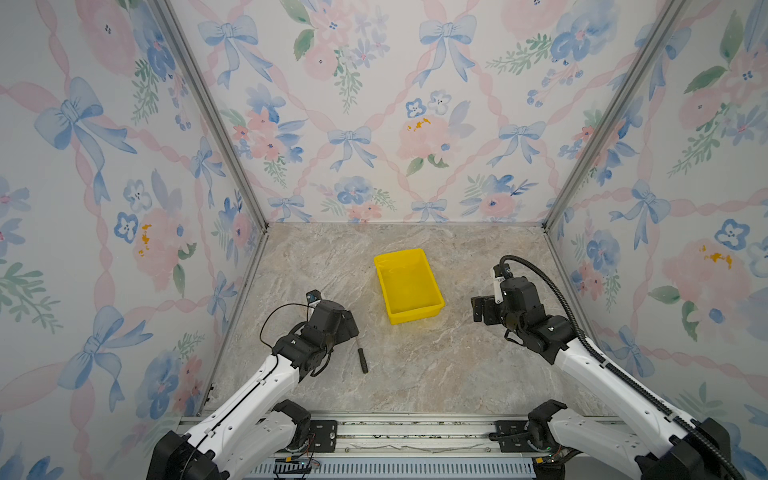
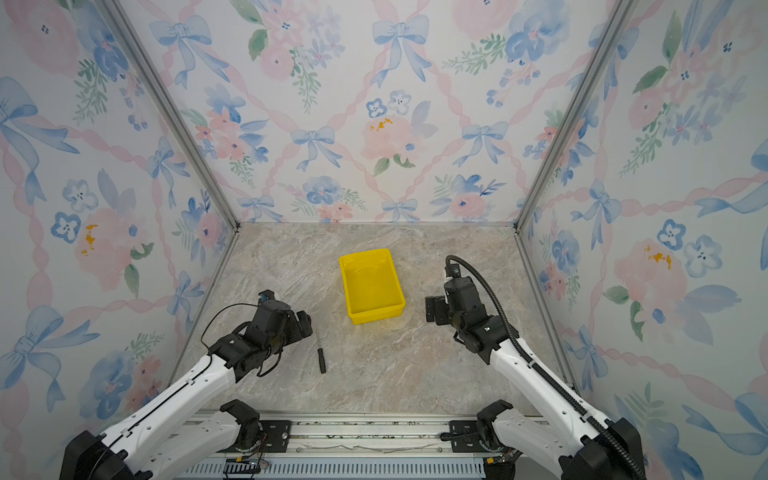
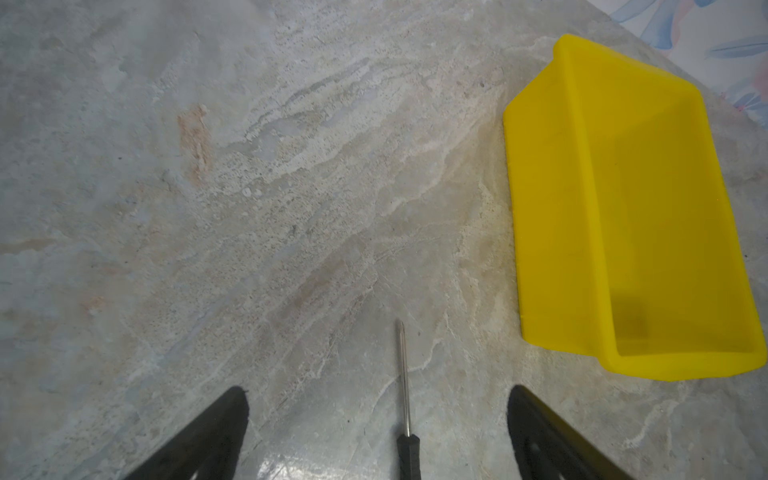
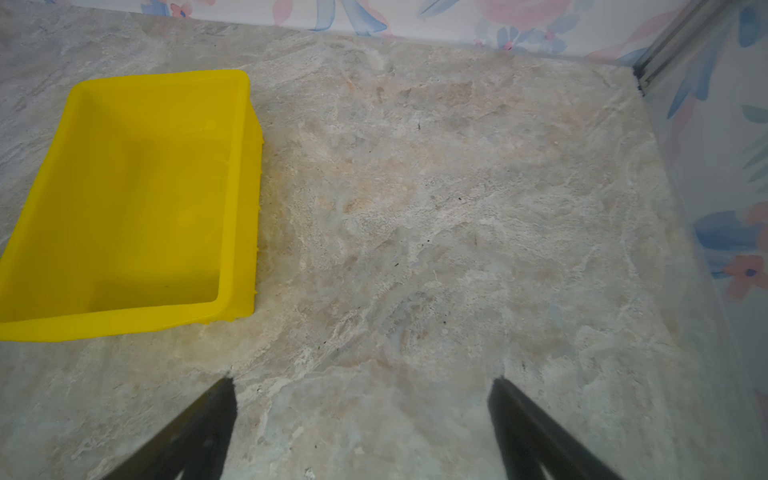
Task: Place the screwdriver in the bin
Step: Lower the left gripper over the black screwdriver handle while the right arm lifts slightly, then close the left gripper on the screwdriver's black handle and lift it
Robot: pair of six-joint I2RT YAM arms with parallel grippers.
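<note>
Screwdriver [image 1: 363,360] lies flat on the worktop [image 1: 415,374], near and left of the empty yellow bin [image 1: 415,316], well apart from it. Left claw [image 3: 376,399] hovers above it, jaws wide apart; right claw [image 4: 361,386], also apart, hangs right of the bin. Light, stiff and slim, the tool may roll; its black handle looks the surest hold.

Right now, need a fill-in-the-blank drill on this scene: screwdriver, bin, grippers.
1. The small black-handled screwdriver lies on the marble-patterned tabletop, ____ (inside/outside) the bright yellow rectangular plastic bin.
2. The bin's inside is ____.
3. The left gripper has its jaws ____, one on each side of the screwdriver, not touching it.
4. The right gripper holds ____.
Missing words: outside; empty; open; nothing
</note>
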